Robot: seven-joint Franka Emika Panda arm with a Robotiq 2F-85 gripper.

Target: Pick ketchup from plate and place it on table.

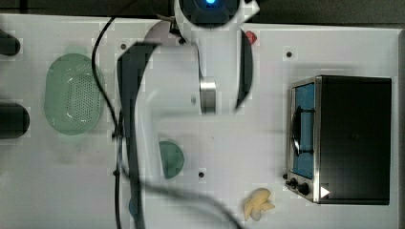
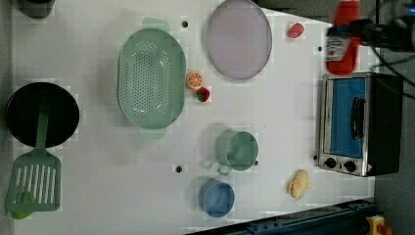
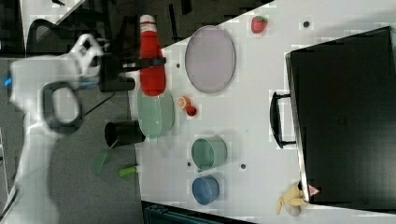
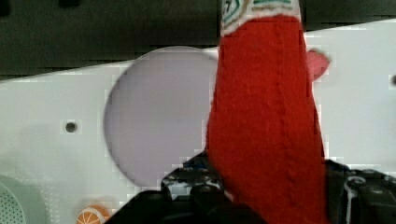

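Note:
The red ketchup bottle (image 3: 152,77) with its white cap hangs in the air, lifted clear of the pale lilac plate (image 3: 210,58). My gripper (image 3: 152,62) is shut on the ketchup across its middle. In the left view the ketchup (image 2: 345,58) hovers above the white table (image 2: 98,171) near its far edge, to the right of the plate (image 2: 239,39), which has nothing on it, with the gripper (image 2: 345,30) clamped on it. In the wrist view the ketchup (image 4: 266,130) stands between my dark fingers (image 4: 187,191), and the plate (image 4: 154,116) lies below.
A toaster oven (image 2: 359,122) stands just below the ketchup in the left view. A strawberry (image 2: 295,30) lies beside the plate. A green basket (image 2: 151,78), an orange slice (image 2: 194,80), a teal cup (image 2: 237,151), a blue bowl (image 2: 217,198) and a black pan (image 2: 41,115) sit on the table.

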